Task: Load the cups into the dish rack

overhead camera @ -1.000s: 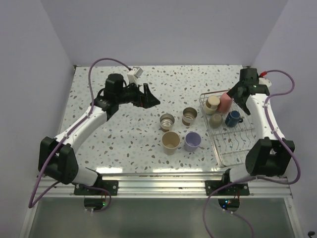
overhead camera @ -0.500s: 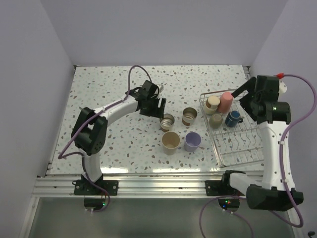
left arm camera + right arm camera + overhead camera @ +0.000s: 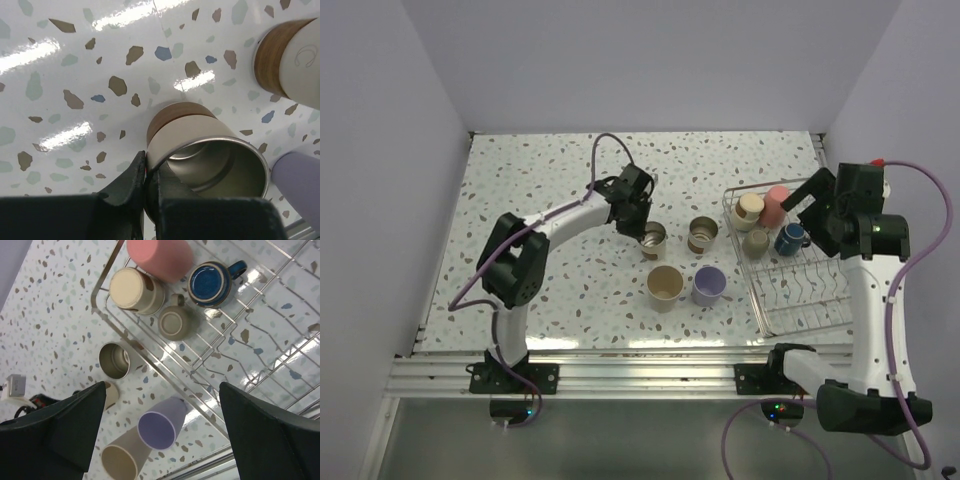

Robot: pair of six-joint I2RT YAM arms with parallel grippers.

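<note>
My left gripper is shut on the rim of a steel cup standing on the table. One finger is inside the steel cup and one outside, so the left gripper pinches its wall. Beside it stand a second steel cup, a tan cup and a lavender cup. The dish rack at the right holds a beige cup, a pink cup, a small tan cup and a blue mug. My right gripper hangs open and empty above the rack's left edge.
The speckled table ends at white walls on the left, back and right. The rack's near half is bare wire. The loose cups cluster just left of the rack, the lavender cup closest to its rim.
My left arm swung in to the steel cup and its jaws shut on the rim. My right arm rose and drew back from the cups in the rack, still open.
</note>
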